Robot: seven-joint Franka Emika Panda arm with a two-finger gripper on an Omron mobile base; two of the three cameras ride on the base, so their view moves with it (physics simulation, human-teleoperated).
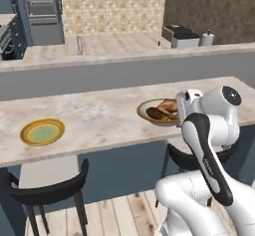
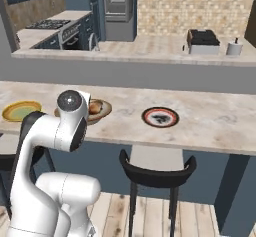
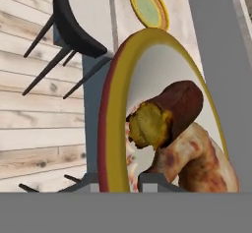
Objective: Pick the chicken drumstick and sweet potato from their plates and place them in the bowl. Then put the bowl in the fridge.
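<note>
The claw [image 3: 120, 182] is pinching the rim of the shallow beige brown-rimmed bowl [image 3: 110, 119], which is holding the dark reddish-brown oblong sweet potato [image 3: 170, 110] and golden-brown lumpy chicken drumstick [image 3: 204, 163] over the marbled surface [image 1: 99, 118]; a yellow-rimmed, green-centred flat plate [image 1: 42, 131] is sitting well apart.

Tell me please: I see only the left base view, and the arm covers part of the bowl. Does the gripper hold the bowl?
Observer: Yes. In the hand view the gripper is shut on the bowl, with one fingertip on each side of its rim.
Operator: How do the two foods lie?
Observer: The sweet potato rests over the chicken drumstick, with its yellow cut end toward the gripper.
Operator: Where is the second plate?
Observer: The right base view shows a red-rimmed dark plate on the counter, right of the bowl.
</note>
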